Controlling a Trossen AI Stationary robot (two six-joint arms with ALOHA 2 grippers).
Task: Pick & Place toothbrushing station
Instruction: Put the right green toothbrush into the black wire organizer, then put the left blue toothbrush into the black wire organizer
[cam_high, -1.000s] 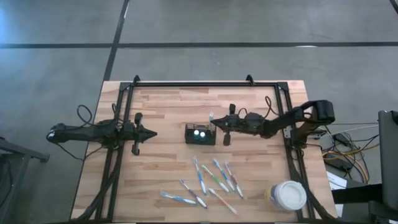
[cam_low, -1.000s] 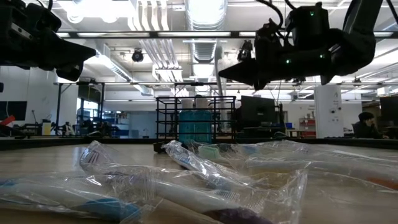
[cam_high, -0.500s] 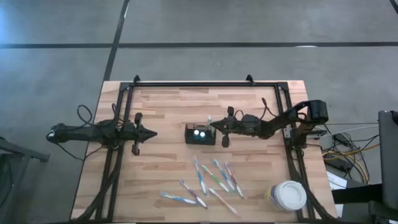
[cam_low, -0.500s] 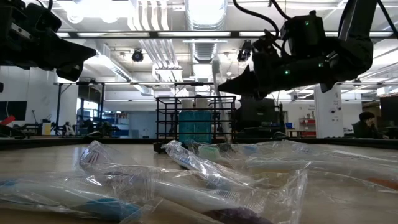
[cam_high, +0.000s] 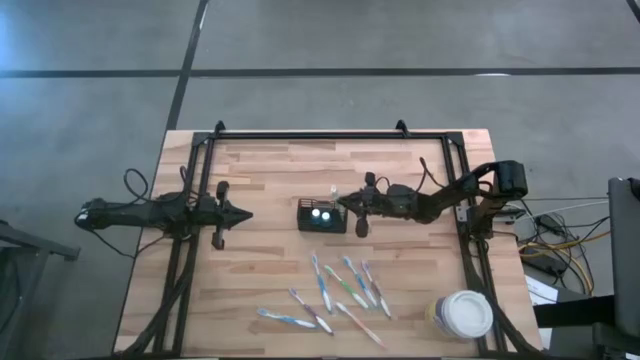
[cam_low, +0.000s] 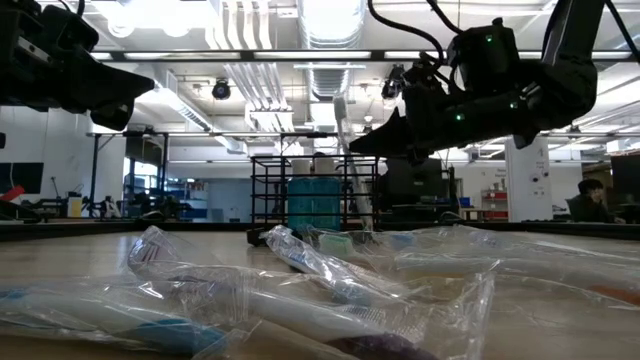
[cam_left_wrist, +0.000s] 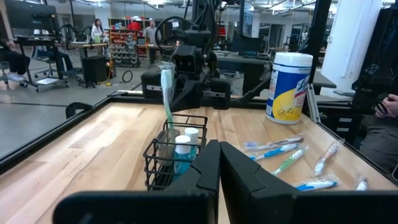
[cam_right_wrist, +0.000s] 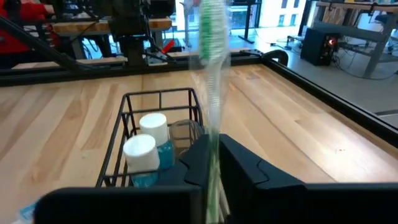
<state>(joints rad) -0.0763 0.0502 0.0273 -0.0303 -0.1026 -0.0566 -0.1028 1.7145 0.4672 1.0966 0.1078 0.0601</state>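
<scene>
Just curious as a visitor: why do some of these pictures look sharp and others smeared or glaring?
Low view: the wrapped toothbrushes right at the lens are blurred, and ceiling lights glare. Right wrist view: the green toothbrush up close is smeared. High view: evenly lit, without strong shadows on the table.
</scene>
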